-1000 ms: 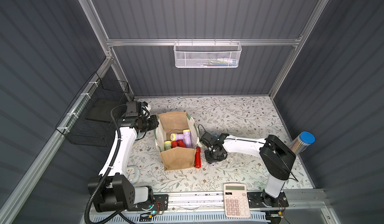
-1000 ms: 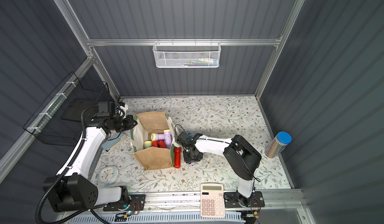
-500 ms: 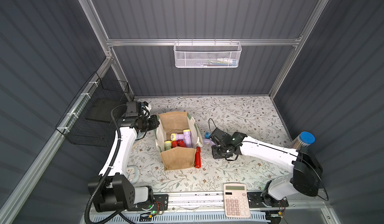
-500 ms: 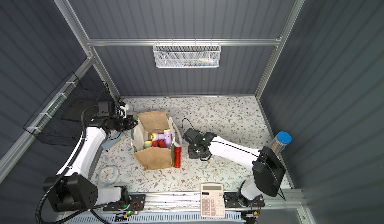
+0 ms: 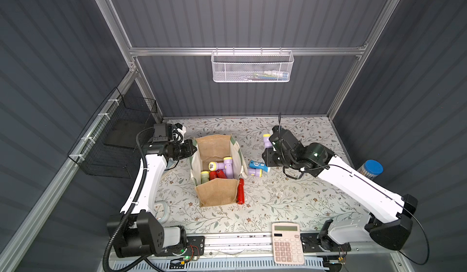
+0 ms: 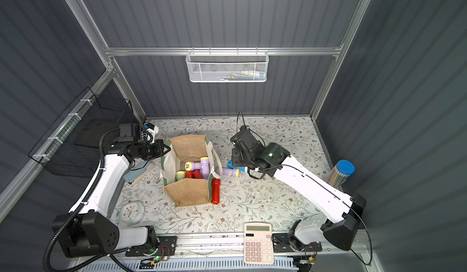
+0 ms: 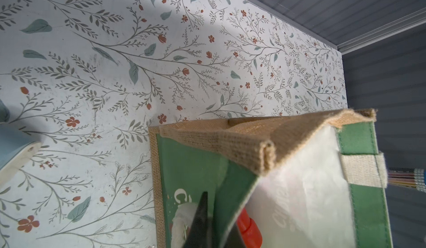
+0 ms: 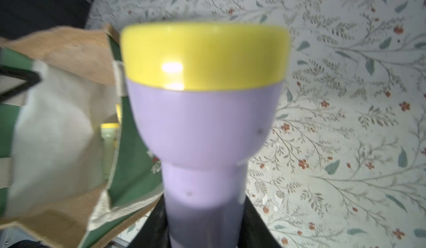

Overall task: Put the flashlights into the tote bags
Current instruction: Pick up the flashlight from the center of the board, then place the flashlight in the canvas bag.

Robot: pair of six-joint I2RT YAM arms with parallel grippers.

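Note:
The tan jute tote bag (image 5: 214,195) (image 6: 187,192) stands open at centre-left in both top views. It holds lilac (image 5: 222,165), pale green (image 5: 204,176) and red (image 5: 217,174) flashlights. My left gripper (image 5: 193,149) (image 7: 214,226) is shut on the bag's green side panel (image 7: 191,170) at its rim. To the right of the bag, above the table, my right gripper (image 5: 271,143) (image 8: 204,230) is shut on a lilac flashlight with a yellow ring (image 8: 205,124) (image 5: 266,139). A blue (image 5: 256,164), a lilac (image 5: 254,172) and a red flashlight (image 5: 240,191) lie on the table beside the bag.
A calculator (image 5: 288,243) lies at the front edge. A clock (image 6: 131,212) and a grey-blue stapler (image 6: 137,173) sit under the left arm. A clear pencil tube with a blue lid (image 5: 370,169) stands far right. A black wire rack (image 5: 113,136) hangs on the left wall.
My right gripper has risen from the table beside the bag and moved towards the back, carrying the lilac flashlight. The left arm has stayed put on the bag.

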